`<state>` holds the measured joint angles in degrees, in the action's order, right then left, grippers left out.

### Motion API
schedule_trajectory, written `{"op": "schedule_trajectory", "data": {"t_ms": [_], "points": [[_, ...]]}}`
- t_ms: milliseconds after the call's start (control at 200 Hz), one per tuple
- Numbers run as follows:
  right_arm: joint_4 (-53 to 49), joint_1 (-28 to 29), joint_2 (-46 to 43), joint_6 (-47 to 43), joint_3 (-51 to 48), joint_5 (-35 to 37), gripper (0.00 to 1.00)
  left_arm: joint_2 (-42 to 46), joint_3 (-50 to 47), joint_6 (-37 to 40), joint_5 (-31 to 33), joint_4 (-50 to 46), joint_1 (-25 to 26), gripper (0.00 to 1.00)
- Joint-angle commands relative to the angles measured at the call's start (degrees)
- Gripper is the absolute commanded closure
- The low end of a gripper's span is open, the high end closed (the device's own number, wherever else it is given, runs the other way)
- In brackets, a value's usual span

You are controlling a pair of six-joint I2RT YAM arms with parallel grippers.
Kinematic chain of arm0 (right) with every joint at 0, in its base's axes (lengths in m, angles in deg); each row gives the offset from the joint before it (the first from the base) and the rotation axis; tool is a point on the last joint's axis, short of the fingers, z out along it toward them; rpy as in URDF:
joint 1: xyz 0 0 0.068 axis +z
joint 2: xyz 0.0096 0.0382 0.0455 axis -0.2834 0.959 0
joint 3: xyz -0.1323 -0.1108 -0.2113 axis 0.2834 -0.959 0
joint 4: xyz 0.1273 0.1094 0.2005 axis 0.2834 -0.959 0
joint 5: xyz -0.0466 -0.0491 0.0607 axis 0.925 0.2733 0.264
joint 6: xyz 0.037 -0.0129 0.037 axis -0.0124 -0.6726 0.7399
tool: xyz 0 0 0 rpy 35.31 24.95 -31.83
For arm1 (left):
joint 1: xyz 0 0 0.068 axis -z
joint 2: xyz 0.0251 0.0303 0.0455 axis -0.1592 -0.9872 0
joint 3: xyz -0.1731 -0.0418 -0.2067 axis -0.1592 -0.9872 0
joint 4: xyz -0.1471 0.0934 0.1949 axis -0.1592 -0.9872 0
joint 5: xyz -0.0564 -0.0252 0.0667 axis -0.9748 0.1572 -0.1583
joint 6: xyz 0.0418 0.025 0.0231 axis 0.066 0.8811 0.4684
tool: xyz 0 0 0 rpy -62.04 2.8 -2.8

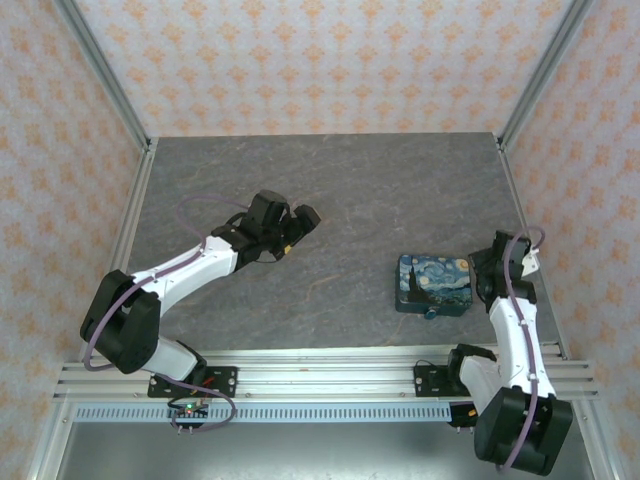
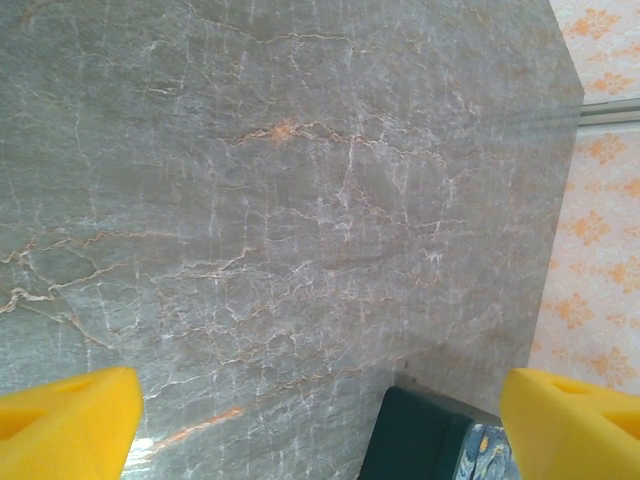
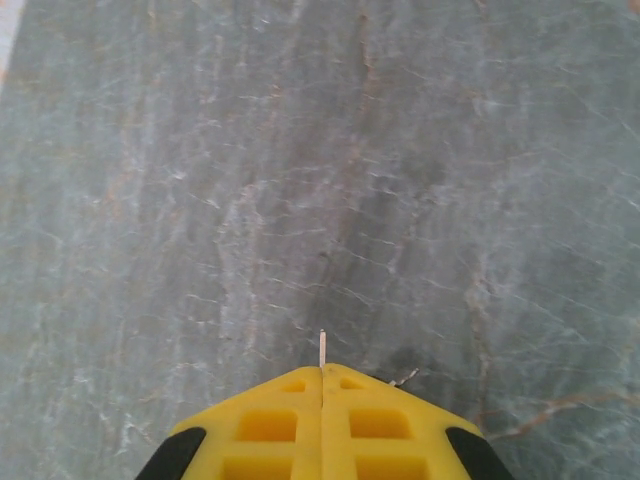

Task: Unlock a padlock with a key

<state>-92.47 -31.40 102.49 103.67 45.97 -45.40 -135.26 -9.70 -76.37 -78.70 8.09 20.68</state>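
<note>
Grey marbled table [image 1: 330,200]; painted box lies right side

The box [image 1: 435,283] is a chunky rectangular block. It lies flat on the table [image 1: 330,200], at its right side near the front edge. Its swirling blue-and-yellow painted face is up, its sides are dark teal, and it sits slightly askew. A tiny dark blue nub, apparently the padlock [image 1: 430,313], juts from the box's near side, too small to tell more.

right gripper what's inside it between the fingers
The right gripper has its yellow fingers pressed shut. A thin pale metal tip, apparently the key, pokes out of the seam. The rest of it is covered by the fingers, so its head cannot be seen.
</note>
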Motion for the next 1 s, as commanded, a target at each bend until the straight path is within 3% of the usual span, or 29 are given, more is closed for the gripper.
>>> {"op": "schedule_trajectory", "data": {"t_ms": [0, 170, 265, 450, 666, 851, 996], "points": [[-3.87, -0.21, -0.85, -0.64, -1.76, 1.27, 1.00, -0.39, 1.43, 1.26, -0.82, 0.53, -0.14, 0.08], [-0.70, 0.29, -1.93, 2.01, -8.03, -6.34, 1.00, -0.56, 1.27, 1.00, -2.28, 0.76, -0.05, 0.08], [0.41, 3.38, -3.57, 5.08, -10.76, -8.56, 1.00, -0.56, 0.90, 1.00, -3.48, 0.65, 0.25, 0.07], [3.49, 15.03, -6.48, 14.18, -13.16, -6.16, 1.00, -0.06, -1.50, 0.57, -4.46, 1.12, 2.36, 0.07], [10.71, 28.82, -2.52, 21.98, -12.93, -1.31, 1.00, 1.35, -8.03, -2.81, -3.39, 3.70, 6.70, 0.07], [14.44, 35.03, 2.88, 23.25, -11.97, 0.90, 1.00, 4.27, -16.31, -9.80, -0.25, 11.00, 12.67, 0.06], [15.92, 37.03, 4.53, 23.83, -11.91, 1.85, 1.00, 3.82, -16.16, -12.78, 1.86, 15.74, 17.32, 0.06]]}}
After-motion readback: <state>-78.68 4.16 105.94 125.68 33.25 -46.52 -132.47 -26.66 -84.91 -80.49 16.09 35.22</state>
